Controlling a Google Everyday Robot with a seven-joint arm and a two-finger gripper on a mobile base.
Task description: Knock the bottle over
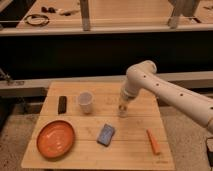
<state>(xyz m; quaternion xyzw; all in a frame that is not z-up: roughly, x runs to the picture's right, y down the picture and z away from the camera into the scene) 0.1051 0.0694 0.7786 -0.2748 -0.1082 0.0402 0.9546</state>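
The bottle (122,111) is small, pale and translucent, and it stands upright on the wooden table (100,145) right of the middle. My gripper (123,104) hangs from the white arm, right over the bottle's top and overlapping it. The wider white cup (85,102) stands upright to the left of the bottle.
A black block (62,104) lies at the table's left rear. An orange plate (55,138) sits at the front left. A blue sponge (106,135) lies in the front middle. An orange carrot-like stick (153,141) lies at the front right. A dark ledge runs behind the table.
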